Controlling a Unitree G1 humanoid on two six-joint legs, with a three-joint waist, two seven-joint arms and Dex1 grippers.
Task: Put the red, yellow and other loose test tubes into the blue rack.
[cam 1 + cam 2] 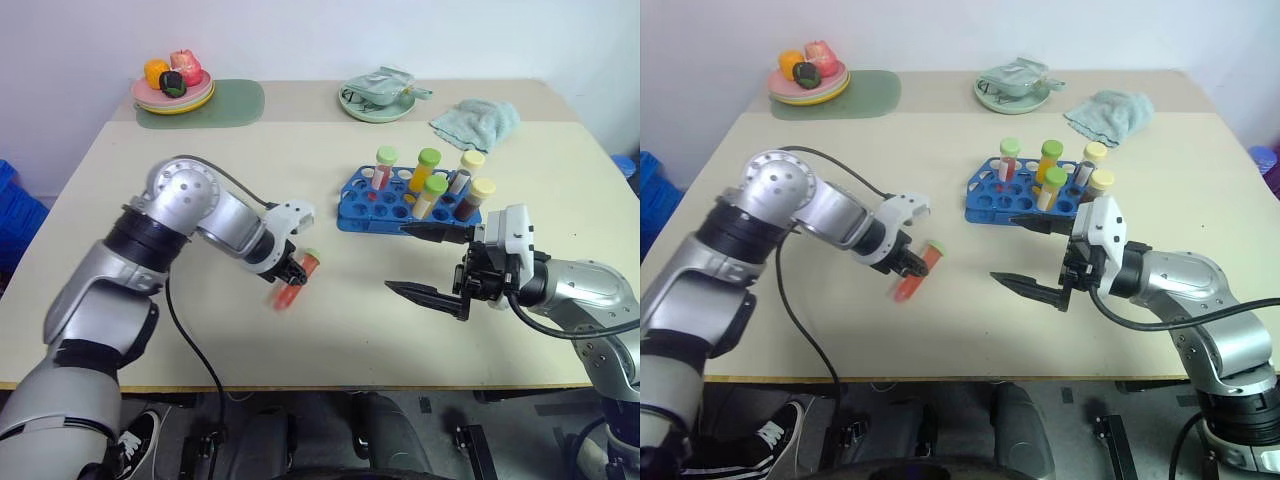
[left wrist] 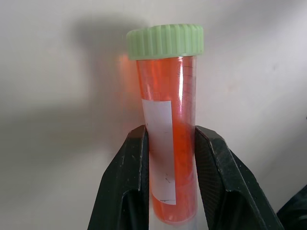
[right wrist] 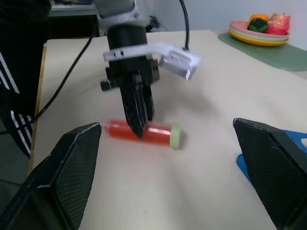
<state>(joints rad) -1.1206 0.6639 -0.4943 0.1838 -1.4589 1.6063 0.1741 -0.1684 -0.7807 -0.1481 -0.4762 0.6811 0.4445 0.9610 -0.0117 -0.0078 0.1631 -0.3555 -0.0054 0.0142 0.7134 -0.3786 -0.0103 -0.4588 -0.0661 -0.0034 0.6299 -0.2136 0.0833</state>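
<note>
A red test tube (image 2: 165,124) with a pale green cap and a white label sits between the two black fingers of my left gripper (image 1: 294,270), which is shut on it. The tube (image 1: 297,281) is close over the tabletop, left of the blue rack (image 1: 352,212); I cannot tell whether it touches the table. The rack holds several upright tubes with green and yellow caps. My right gripper (image 1: 398,258) hangs open in front of the rack, pointing toward the left gripper, with nothing between its fingers (image 3: 72,167).
Stacked plates with toy food (image 1: 173,92) rest on a green mat (image 1: 230,103) at the back left. A green plate with a packet (image 1: 377,100) and a teal cloth (image 1: 476,122) lie behind the rack. The table's front edge (image 1: 330,386) is near both arms.
</note>
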